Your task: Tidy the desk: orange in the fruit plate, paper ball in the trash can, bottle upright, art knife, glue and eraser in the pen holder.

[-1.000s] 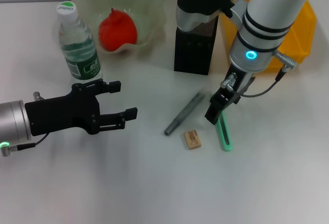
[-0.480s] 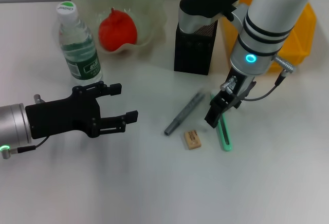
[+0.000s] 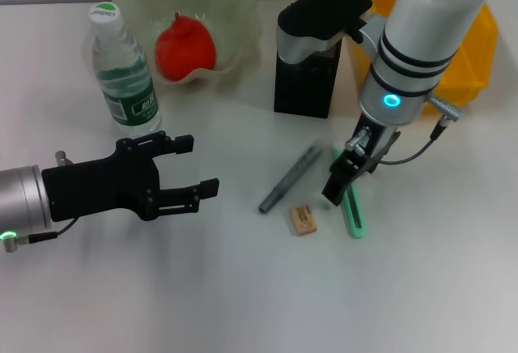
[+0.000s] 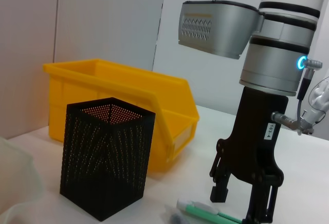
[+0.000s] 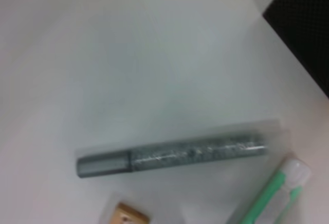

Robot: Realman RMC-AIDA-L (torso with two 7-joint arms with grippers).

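Observation:
The orange (image 3: 184, 45) lies in the pale-green fruit plate (image 3: 236, 11). Beside it the bottle (image 3: 123, 70) stands upright. A grey glue stick (image 3: 290, 179) (image 5: 190, 152), a tan eraser (image 3: 302, 219) (image 5: 128, 216) and a green art knife (image 3: 353, 211) (image 5: 272, 193) lie on the desk in front of the black mesh pen holder (image 3: 303, 86) (image 4: 105, 162). My right gripper (image 3: 340, 187) (image 4: 239, 203) hangs open just above the art knife. My left gripper (image 3: 198, 163) is open and holds nothing, in front of the bottle. The paper ball is out of view.
The yellow trash can (image 3: 473, 53) (image 4: 123, 100) stands behind and to the right of the pen holder. My right arm's elbow casing overhangs the pen holder's top. White desk surface stretches along the near edge.
My right arm has shifted slightly left, its gripper staying over the art knife. The left gripper has drifted a little right and toward the near edge.

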